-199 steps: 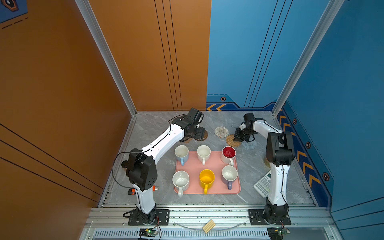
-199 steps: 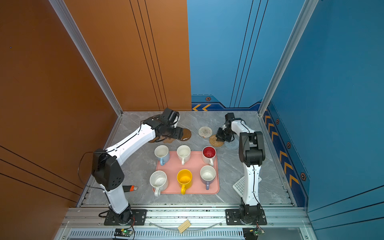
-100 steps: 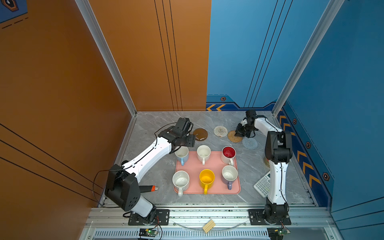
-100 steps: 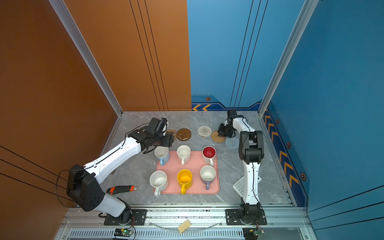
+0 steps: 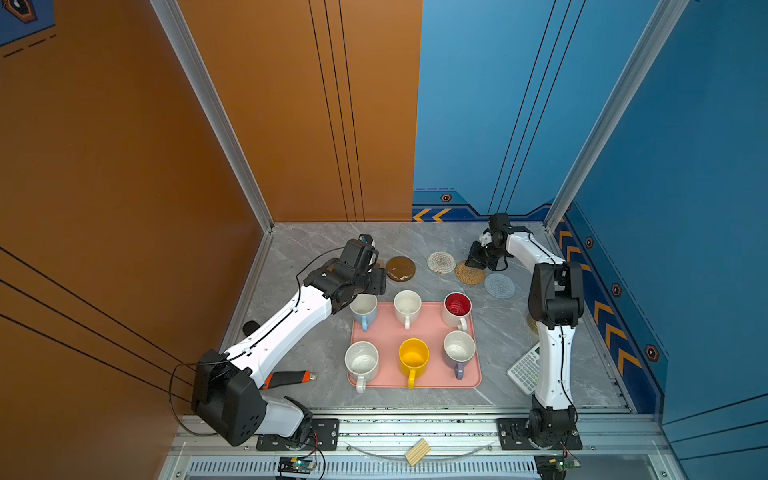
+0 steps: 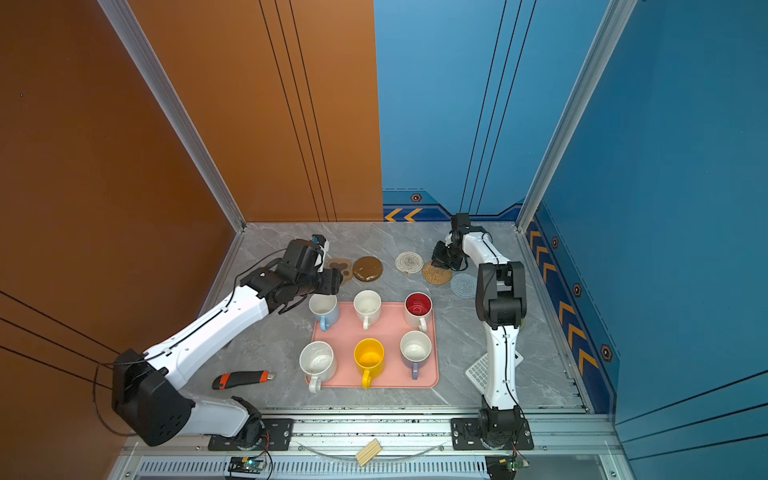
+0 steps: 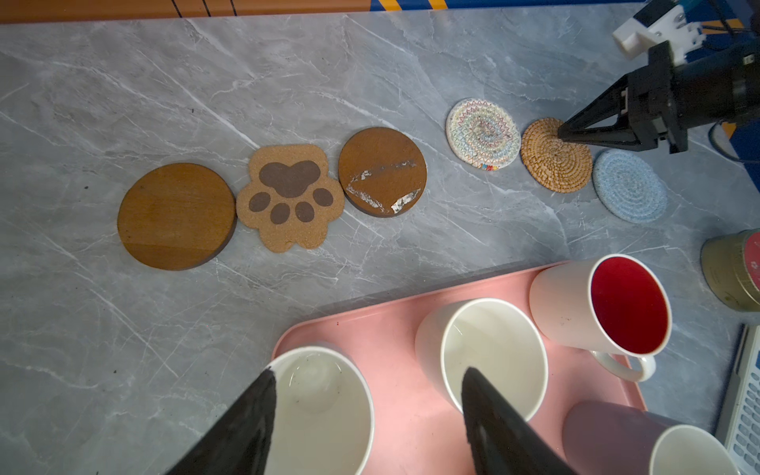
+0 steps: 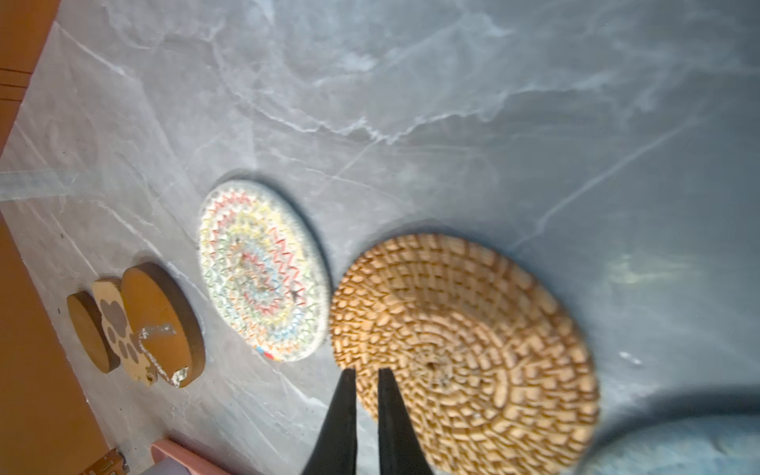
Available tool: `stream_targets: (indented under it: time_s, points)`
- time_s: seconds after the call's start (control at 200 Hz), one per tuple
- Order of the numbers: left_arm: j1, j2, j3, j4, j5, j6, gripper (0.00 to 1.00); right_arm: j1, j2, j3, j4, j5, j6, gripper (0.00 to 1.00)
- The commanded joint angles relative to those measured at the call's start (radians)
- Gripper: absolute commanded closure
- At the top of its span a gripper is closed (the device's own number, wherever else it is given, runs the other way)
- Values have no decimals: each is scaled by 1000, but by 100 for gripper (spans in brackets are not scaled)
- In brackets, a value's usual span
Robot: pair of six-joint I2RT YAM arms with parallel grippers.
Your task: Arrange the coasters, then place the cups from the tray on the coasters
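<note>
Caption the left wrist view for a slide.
Open left end effector above blue cup on tray; six coasters lined up beyond.

Bare marble [image 7: 123, 329] lay open before the coasters [image 7: 290, 196]; six cups [image 5: 407, 305] crowded the tray [image 5: 432, 376], leaving narrow gaps.
</note>
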Motion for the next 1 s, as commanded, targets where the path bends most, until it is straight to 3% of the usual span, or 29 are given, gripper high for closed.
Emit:
stream_targets:
  time_s: [0.0, 0.451, 0.996]
  points:
    - [9, -45, -44, 54, -8, -3, 28, 51, -33, 62, 22, -4, 3, 89]
    - [66, -163, -219, 134, 43, -52, 32, 127, 136, 240, 21, 8, 29, 89]
    - [89, -227, -284, 147, 81, -54, 32, 148, 202, 249, -32, 62, 18, 90]
